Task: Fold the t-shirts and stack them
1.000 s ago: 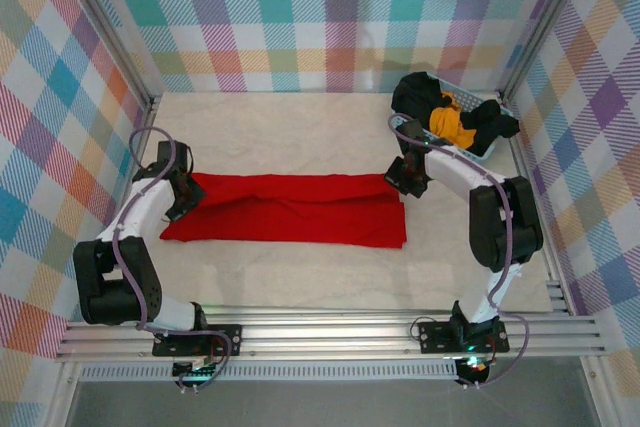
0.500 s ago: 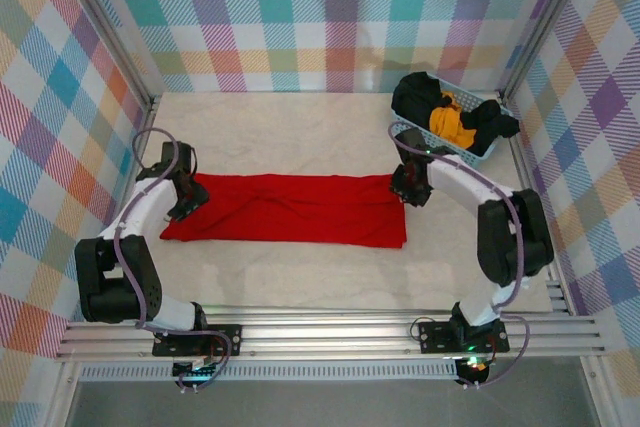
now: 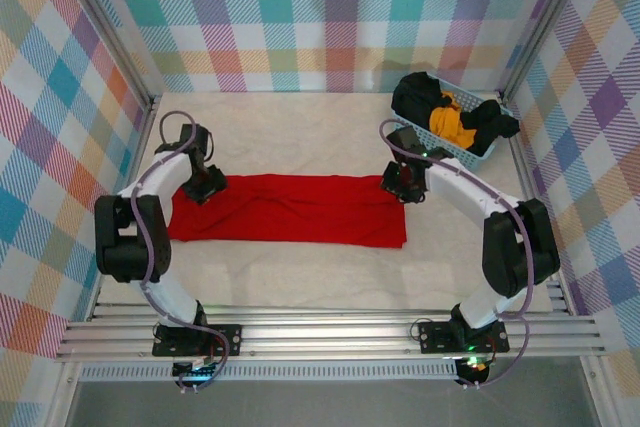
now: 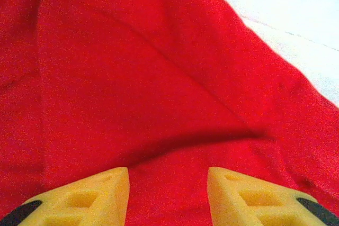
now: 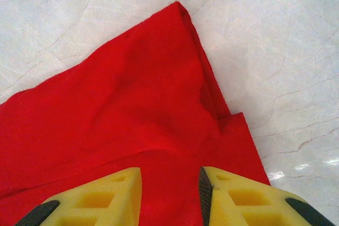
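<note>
Blue basket point(image 3: 464, 151): black, orange t-shirts point(image 3: 451, 121); left gripper point(image 4: 167, 177), right gripper point(image 5: 170, 177) parted above red t-shirt point(image 3: 300, 210)

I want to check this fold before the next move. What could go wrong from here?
1. The left gripper is open over a raised crease in the red t-shirt; closing there may bunch the cloth.
2. The right gripper is open near a stepped corner, so it might catch one layer only and the fold could open.
3. The right arm lies close to the basket; a wide swing may knock it.
</note>
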